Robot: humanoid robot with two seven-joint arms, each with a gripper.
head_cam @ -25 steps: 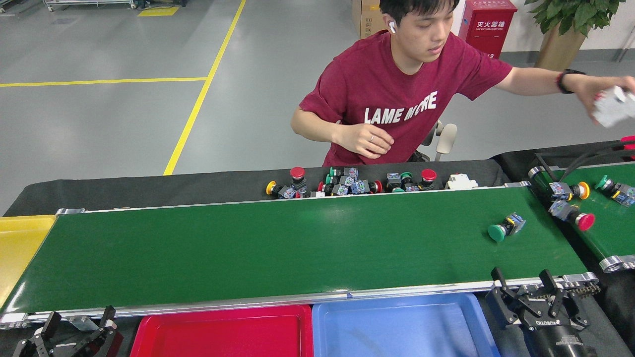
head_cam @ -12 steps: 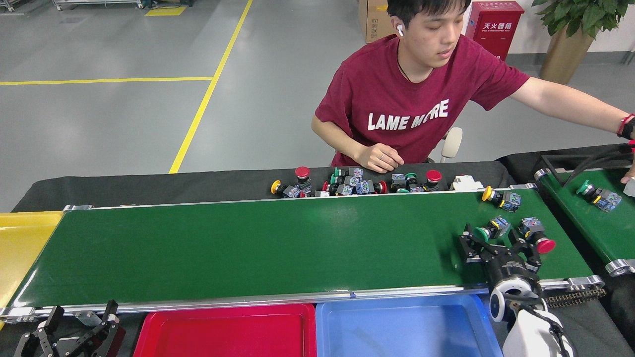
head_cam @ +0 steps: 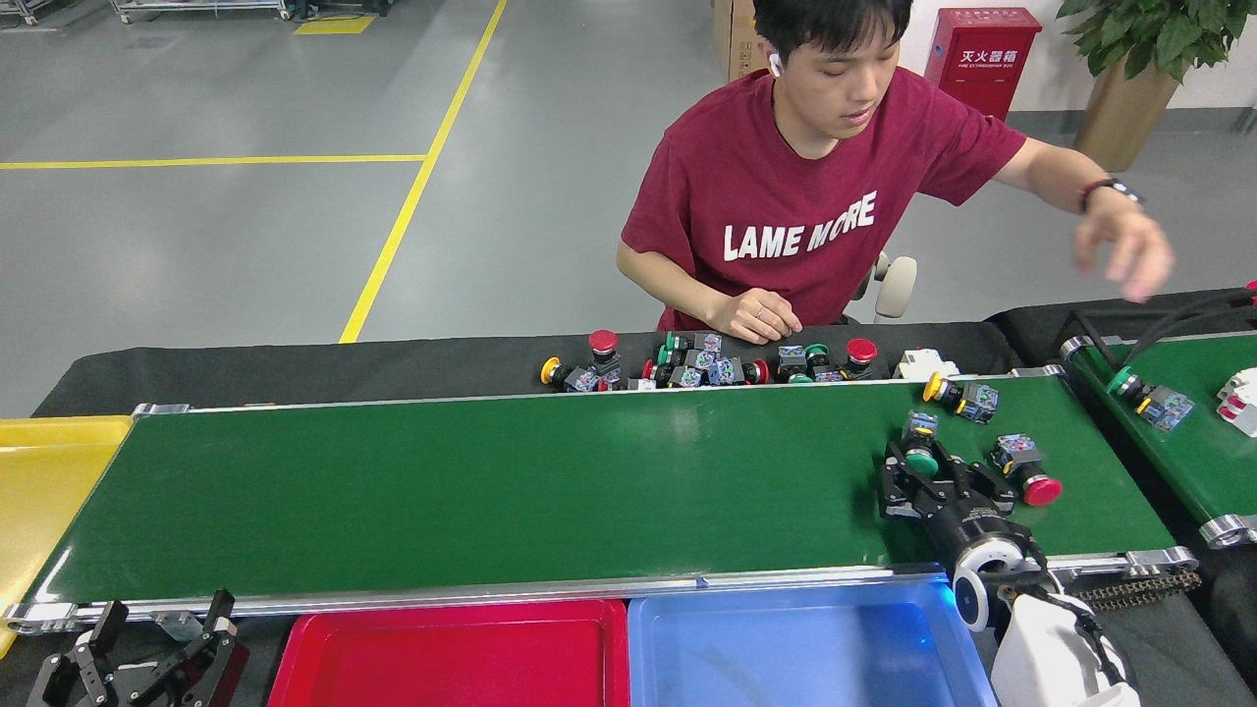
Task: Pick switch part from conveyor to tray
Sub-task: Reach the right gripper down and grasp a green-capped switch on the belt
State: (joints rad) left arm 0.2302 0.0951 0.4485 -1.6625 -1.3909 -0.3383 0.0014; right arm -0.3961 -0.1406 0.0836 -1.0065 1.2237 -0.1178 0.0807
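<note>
Right gripper [head_cam: 935, 469]: out over the conveyor [head_cam: 491, 491], further left along the belt than half a second ago; a second ago it sat off the belt by the near rail. Fingers apart, straddling the green-capped switch part [head_cam: 920, 444], not closed on it.
Green-capped switch part: on the belt, right end, between the spread fingers; has turned since the earlier frame, cap now toward the gripper, blue-grey body away from it.
Red-capped switch part [head_cam: 1026, 471]: on the belt just right of the gripper; has drifted left with the belt.
Yellow-capped switch part [head_cam: 957, 396]: by the belt's far rail, right end; also shifted left.
Left gripper [head_cam: 147, 658]: bottom left, off the belt, unchanged; fingers apart, nothing between them.
Person's hand [head_cam: 1124, 250]: now raised in the air at right, blurred; earlier it reached down to the shorter belt [head_cam: 1178, 432].
Shorter belt: carries one green-capped part [head_cam: 1149, 398] and a white part [head_cam: 1239, 401] at the frame edge.
Red tray [head_cam: 452, 653]: below the near rail, nothing in it.
Blue tray [head_cam: 805, 648]: beside the red tray, right of it, nothing in it.
Yellow tray [head_cam: 44, 491]: at the belt's left end, nothing seen in it.
Black table edge [head_cam: 295, 368]: a heap of spare switch parts [head_cam: 707, 363] lies along it, in front of the person's other hand [head_cam: 761, 316].
</note>
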